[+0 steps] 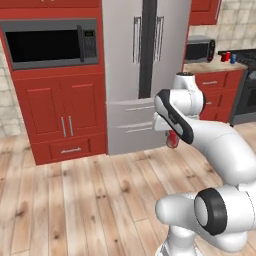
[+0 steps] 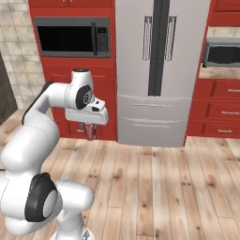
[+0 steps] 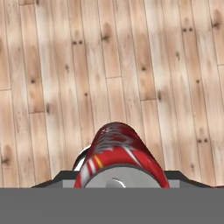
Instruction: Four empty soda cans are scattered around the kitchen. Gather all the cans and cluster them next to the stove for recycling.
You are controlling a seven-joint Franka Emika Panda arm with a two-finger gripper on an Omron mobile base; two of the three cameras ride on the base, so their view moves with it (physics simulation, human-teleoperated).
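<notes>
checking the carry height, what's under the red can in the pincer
Bare wood plank floor lies below the red can, well clear of it. The patch straight beneath is hidden by the can. The pincer holds it.

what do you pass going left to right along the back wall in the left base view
built-in microwave → steel fridge → toaster oven → red soda can → blue soda can → stove

Arm folded, elbow high; hand (image 2: 89, 130) pointing down at floor, fingers clamped on red can (image 3: 119, 157).
</notes>
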